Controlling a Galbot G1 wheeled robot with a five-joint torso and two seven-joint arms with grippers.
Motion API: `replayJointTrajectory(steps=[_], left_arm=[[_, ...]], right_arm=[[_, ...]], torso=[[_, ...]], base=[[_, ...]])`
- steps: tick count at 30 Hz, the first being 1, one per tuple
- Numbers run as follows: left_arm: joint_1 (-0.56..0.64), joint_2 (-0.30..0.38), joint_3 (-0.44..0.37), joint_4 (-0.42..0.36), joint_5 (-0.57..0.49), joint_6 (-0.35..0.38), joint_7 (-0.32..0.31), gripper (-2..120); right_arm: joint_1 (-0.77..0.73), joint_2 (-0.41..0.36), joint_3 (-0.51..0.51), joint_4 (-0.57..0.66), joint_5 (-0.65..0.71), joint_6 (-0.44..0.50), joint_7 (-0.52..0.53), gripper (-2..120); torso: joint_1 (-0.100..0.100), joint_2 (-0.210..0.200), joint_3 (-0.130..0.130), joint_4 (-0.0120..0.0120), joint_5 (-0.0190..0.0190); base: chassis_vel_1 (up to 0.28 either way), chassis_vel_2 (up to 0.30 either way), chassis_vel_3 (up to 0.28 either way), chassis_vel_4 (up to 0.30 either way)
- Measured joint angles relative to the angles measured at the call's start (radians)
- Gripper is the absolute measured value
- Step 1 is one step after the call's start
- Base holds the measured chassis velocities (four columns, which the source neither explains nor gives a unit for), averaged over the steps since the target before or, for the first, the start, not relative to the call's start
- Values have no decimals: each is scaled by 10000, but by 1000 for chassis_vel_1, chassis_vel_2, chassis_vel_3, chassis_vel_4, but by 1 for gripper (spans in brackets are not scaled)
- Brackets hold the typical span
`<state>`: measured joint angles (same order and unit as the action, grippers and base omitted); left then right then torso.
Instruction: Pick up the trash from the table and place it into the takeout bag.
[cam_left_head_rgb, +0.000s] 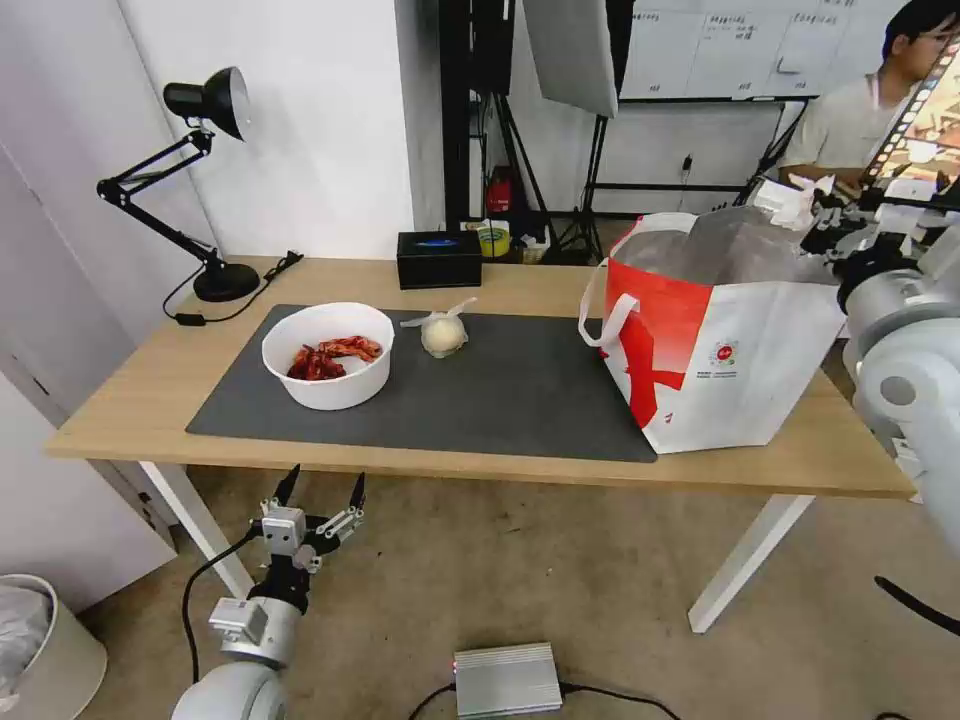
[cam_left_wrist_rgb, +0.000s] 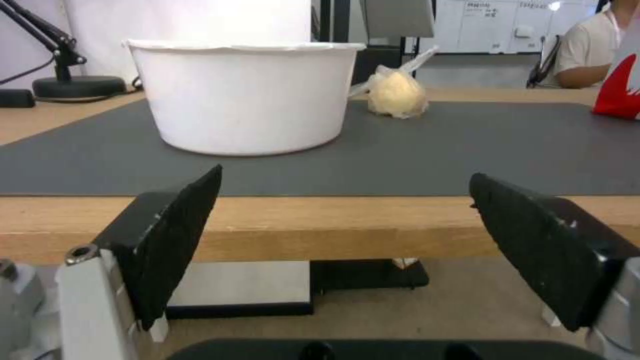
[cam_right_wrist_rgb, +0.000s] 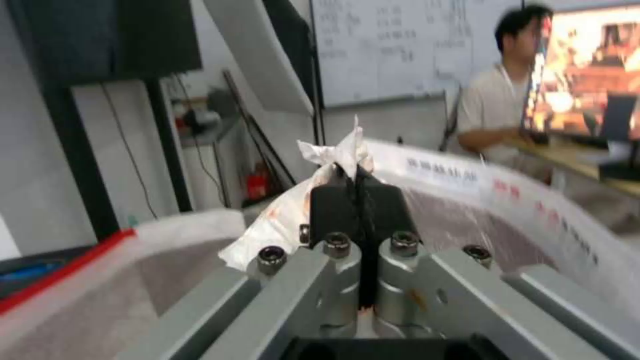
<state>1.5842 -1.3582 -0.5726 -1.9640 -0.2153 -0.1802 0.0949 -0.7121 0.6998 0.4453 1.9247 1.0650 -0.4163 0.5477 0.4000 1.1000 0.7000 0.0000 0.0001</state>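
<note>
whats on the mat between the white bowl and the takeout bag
In the head view, just the knotted clear bag beside the white bowl; from there to the takeout bag the dark mat is bare.

Mat (cam_left_head_rgb: 520, 390) lies mid tabletop (cam_left_head_rgb: 140, 405). On mat: bowl (cam_left_head_rgb: 328, 354) at left, knotted bag (cam_left_head_rgb: 443, 332) just right of it and slightly behind. Takeout bag (cam_left_head_rgb: 740, 370) at right end, overlapping the mat edge. Tissue box (cam_left_head_rgb: 438, 258) behind mat, lamp (cam_left_head_rgb: 205, 180) at back-left corner.
</note>
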Motion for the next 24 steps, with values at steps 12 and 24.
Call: replayJointTrajectory(steps=[12,24], left_arm=[[-62,161,-86,132,-58,1,9,100],[-102,105,-41,196,-58,8,28,100]], right_arm=[[739,-80,-218,-597,915,-859,418,0],[967,-37,-142,-629,2302,-1756,1167,30]], torso=[[0,0,0,-1,-1],[0,0,0,0,-1]], base=[[0,0,0,0],[0,0,0,0]])
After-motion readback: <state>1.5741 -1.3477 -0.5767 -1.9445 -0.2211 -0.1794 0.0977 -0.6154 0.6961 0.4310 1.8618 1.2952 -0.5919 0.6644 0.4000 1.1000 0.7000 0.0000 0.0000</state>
